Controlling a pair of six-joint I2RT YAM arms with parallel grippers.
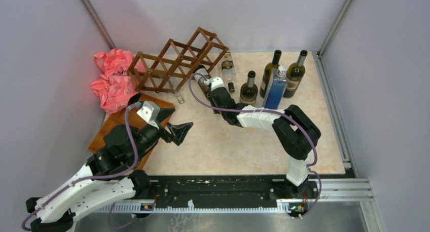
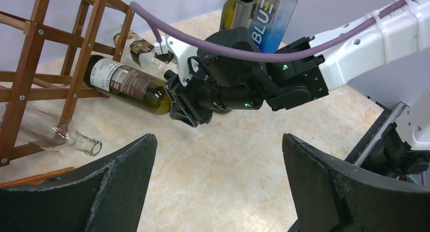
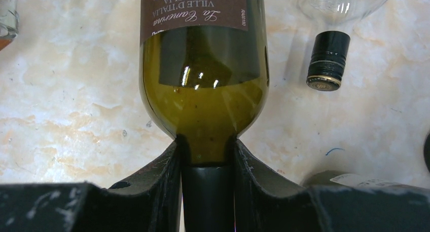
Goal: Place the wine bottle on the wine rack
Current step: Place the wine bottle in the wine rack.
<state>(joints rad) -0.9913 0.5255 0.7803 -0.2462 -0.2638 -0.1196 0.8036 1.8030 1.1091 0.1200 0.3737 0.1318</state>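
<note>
The dark brown lattice wine rack [image 1: 175, 60] stands at the back left and also shows in the left wrist view [image 2: 30, 65]. My right gripper [image 3: 207, 161] is shut on the neck of a green wine bottle [image 3: 203, 85] with a brown label. The bottle [image 2: 127, 82] lies nearly level, its base end inside a lower rack cell. In the top view the right gripper [image 1: 207, 83] sits just right of the rack. My left gripper [image 2: 218, 146] is open and empty above the marble floor, near the middle left [image 1: 180, 132].
A clear empty bottle [image 2: 56, 133] lies in the rack's bottom cell. Several upright bottles [image 1: 276, 72] and a blue-tinted one [image 1: 276, 90] stand at the back right. A pink bag [image 1: 114, 77] and a brown tray [image 1: 124, 121] are on the left. A black-capped bottle top [image 3: 328, 60] lies beside the held bottle.
</note>
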